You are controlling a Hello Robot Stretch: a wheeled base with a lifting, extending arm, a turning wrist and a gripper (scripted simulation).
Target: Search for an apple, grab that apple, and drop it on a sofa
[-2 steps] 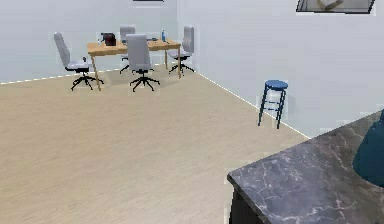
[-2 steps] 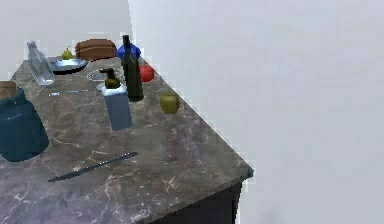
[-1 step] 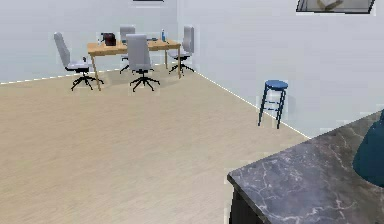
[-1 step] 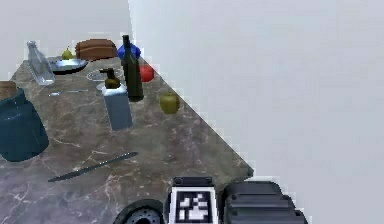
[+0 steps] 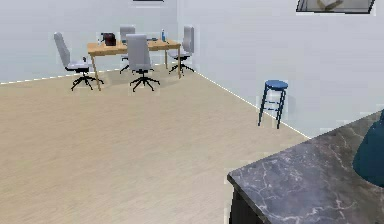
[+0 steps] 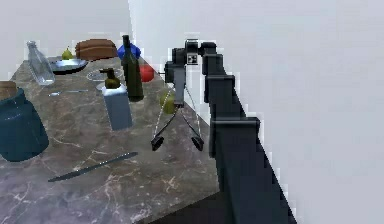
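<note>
The gripper (image 6: pixel 172 60) is positioned near a red round thing (image 6: pixel 147 72) on the counter (image 6: pixel 90 135), presumably for grabbing; nothing is held.

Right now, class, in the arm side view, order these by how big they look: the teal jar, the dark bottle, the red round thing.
1. teal jar, though it sits nearest the camera.
2. dark bottle.
3. red round thing, clearly smallest.
</note>
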